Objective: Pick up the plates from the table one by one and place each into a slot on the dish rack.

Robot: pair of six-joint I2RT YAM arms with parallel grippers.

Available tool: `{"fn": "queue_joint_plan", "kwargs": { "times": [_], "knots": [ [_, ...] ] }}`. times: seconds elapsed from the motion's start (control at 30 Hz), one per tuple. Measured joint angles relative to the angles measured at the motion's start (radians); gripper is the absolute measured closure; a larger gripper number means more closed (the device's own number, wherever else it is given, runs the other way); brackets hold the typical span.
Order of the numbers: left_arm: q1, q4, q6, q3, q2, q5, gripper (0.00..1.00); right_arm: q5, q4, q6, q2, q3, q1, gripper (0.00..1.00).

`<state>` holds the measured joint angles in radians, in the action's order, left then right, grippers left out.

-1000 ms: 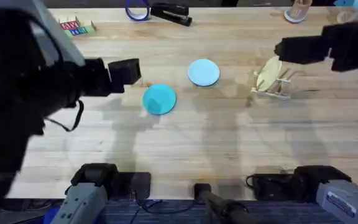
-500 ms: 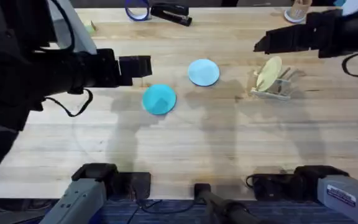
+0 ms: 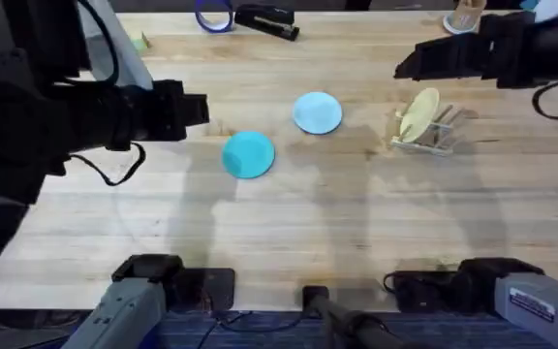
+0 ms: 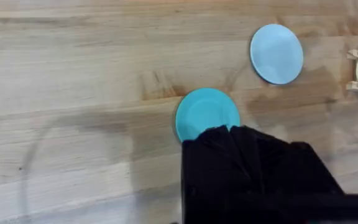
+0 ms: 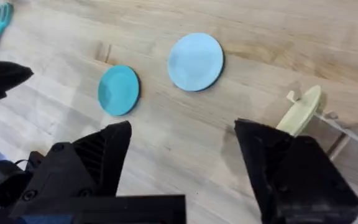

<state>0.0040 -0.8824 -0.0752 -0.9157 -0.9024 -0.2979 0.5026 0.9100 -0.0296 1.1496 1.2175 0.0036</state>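
The right wrist view shows the right hand (image 5: 182, 158) spread wide near the dish rack.

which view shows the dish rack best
The overhead view: the dish rack shows whole, a pale yellow plate standing in it. The right wrist view shows part of it; the left wrist view catches only its edge.

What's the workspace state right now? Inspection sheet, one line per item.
Surface: wooden table, bare in front of the plates.
Job's things: teal plate and light blue plate flat on the table, apart; dish rack holds a pale yellow plate, leaning.
Clutter: black stapler, blue tape ring at the far edge.
Grippers: left gripper beside the teal plate; right gripper open, empty, raised near the rack.
Cables: black cable hangs from the left arm.
Surroundings: more robot arms at the near edge of the table.
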Motion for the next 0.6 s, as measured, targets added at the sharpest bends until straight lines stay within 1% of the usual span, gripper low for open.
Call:
{"fn": "queue_joint_plan", "kwargs": {
  "times": [0.23, 0.3, 0.6],
  "knots": [
    [0.0, -0.01, 0.025, 0.0, -0.038, 0.001, 0.961, 0.0, 0.0, 0.0, 0.0, 0.0, 0.0, 0.006],
    [0.0, -0.022, 0.053, 0.0, -0.065, -0.009, 0.961, 0.0, 0.0, 0.0, 0.0, 0.0, 0.0, 0.006],
    [0.0, -0.021, 0.209, 0.0, -0.175, -0.131, 0.961, 0.001, 0.0, 0.025, 0.0, 0.0, 0.0, 0.006]
  ]
}}
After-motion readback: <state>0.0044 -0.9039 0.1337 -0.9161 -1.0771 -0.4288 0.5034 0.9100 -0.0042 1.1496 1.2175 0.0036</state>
